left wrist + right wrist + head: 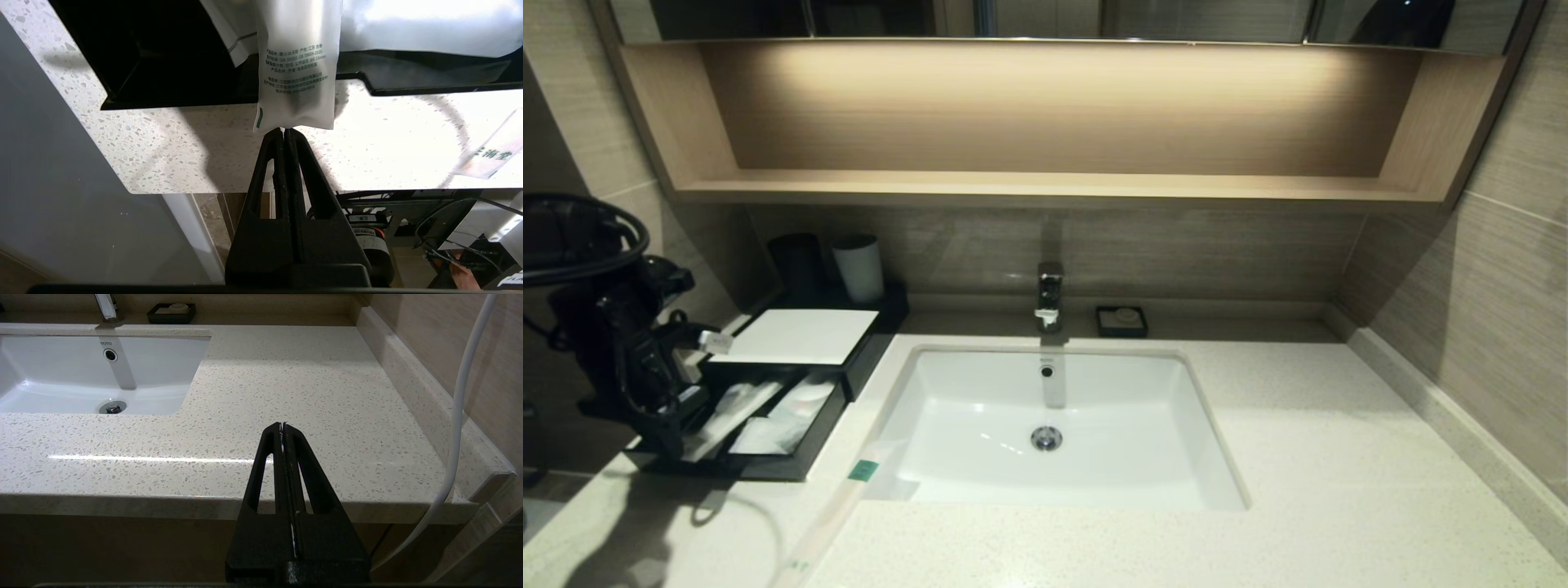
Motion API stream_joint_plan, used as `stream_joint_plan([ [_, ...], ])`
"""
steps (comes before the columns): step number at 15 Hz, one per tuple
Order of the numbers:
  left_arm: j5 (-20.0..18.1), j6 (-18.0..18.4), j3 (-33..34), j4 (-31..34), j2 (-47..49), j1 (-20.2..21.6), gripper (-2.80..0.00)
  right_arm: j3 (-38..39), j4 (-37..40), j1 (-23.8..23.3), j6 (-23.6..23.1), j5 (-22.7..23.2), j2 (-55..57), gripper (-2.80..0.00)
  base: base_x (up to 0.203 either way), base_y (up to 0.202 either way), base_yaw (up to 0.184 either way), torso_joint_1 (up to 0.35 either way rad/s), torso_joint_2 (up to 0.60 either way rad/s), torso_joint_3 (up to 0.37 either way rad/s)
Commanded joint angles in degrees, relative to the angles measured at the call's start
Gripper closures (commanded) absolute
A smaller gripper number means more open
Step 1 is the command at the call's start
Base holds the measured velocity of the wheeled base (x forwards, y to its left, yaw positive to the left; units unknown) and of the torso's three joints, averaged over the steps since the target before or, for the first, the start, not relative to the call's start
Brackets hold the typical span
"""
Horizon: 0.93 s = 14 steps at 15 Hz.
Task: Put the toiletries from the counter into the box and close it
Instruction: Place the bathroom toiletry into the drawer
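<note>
The left hand [284,130], fingers pinched on the end of a translucent white wrapper [297,73] with green print, holds it over the black box's [792,465] open drawer. A second wrapped stick [837,506], green-labelled, lies on the desk [1258,457] beside the sink [1176,425]. The right hand [283,425], closed, waits off the desk's edge.

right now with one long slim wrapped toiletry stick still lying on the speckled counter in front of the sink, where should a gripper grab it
Grip the long translucent-wrapped toiletry stick around its middle, below the small green label, coming straight down from above. It lies flat on the cream speckled stone counter, running diagonally from the sink's front-left corner toward the counter edge, so the fingers probably should close across its narrow width.
</note>
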Motion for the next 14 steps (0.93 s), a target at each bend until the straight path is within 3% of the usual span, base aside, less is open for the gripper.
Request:
stream_joint_plan([
  [1, 0.0, -0.7, 0.0, 0.1, 0.0, -1.0, 0.00, 0.1, 0.0, 0.0, 0.0, 0.0, 0.0, 0.00, 0.000, 0.000, 0.000, 0.000, 0.00, 0.000],
  [14, -1.5, -2.1, 0.2, -0.8, -1.3, -1.5, 0.00, 0.1, 0.0, 0.0, 0.0, 0.0, 0.0, 0.00, 0.000, 0.000, 0.000, 0.000, 0.00, 0.000],
])
